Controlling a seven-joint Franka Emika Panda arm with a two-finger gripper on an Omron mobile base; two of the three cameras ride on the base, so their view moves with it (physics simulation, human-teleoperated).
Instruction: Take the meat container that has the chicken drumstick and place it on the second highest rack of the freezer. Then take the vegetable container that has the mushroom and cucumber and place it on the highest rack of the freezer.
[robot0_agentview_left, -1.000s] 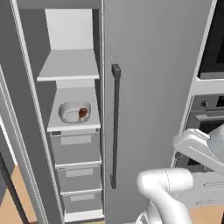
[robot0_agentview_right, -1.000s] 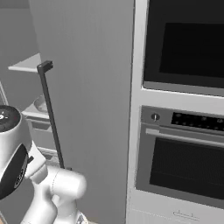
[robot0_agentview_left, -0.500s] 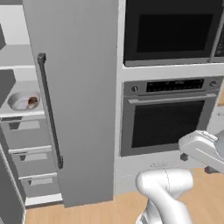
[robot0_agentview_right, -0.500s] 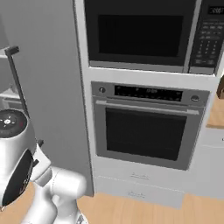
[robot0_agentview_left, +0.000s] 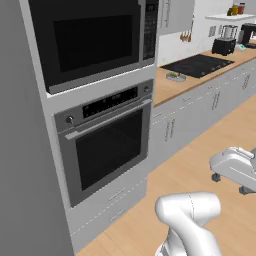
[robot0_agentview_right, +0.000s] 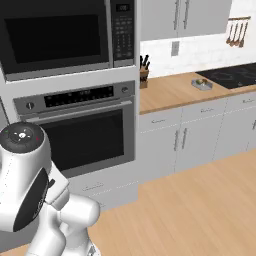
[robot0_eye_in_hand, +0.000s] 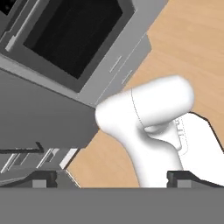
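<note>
My gripper (robot0_eye_in_hand: 113, 178) is open, its two dark fingertips (robot0_eye_in_hand: 43, 178) far apart with nothing between them. It also hangs low over the wooden floor at the right, gripper (robot0_agentview_left: 231, 183). A small grey tray with something green in it sits on the wooden counter (robot0_agentview_right: 170, 92), beside the cooktop: vegetable container (robot0_agentview_left: 173, 76) (robot0_agentview_right: 201, 84). Its contents are too small to tell apart, so mushroom and cucumber cannot be made out. The meat container and the chicken drumstick are out of view; the freezer's lower shelves and drawers show at the lower left of the hand view.
The oven tower (robot0_agentview_left: 102, 145) (robot0_agentview_right: 75, 125), with a microwave above, stands straight ahead. A tall grey panel (robot0_agentview_left: 25, 160) borders it on the left. Grey base cabinets (robot0_agentview_right: 200, 140) run under the counter. A black cooktop (robot0_agentview_left: 197, 65) and a knife block (robot0_agentview_right: 144, 75) sit on top. The wooden floor (robot0_agentview_right: 200, 210) stretches to the right.
The whole picture has swung right, so the camera moved: the open freezer with the tray on its shelf has left the base views, and more of the counter has come in. The gripper stays open.
</note>
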